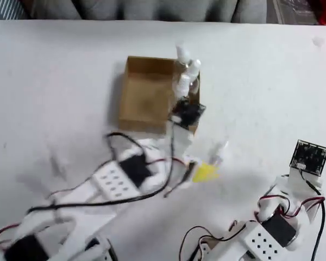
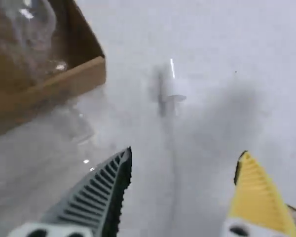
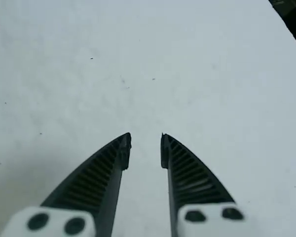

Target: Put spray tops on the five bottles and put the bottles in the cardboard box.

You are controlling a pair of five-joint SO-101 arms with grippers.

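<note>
Left hand [image 2: 187, 150], fingers spread wide and empty, hangs over the table [image 2: 237, 39] short of a loose spray top [image 2: 172, 91] resting just off a corner of the cardboard box [image 2: 64, 81], where a glancing finger could well skitter the light piece away rather than catch it.

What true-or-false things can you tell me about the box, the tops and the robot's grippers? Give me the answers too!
1. Three white tops stick up at one side of the box. True.
2. The left gripper grips a bottle. False: it is open and empty.
3. A spray top lies on the table, outside the box. True.
4. The right gripper is inside the box. False: it is above the table, away from the box.
</note>
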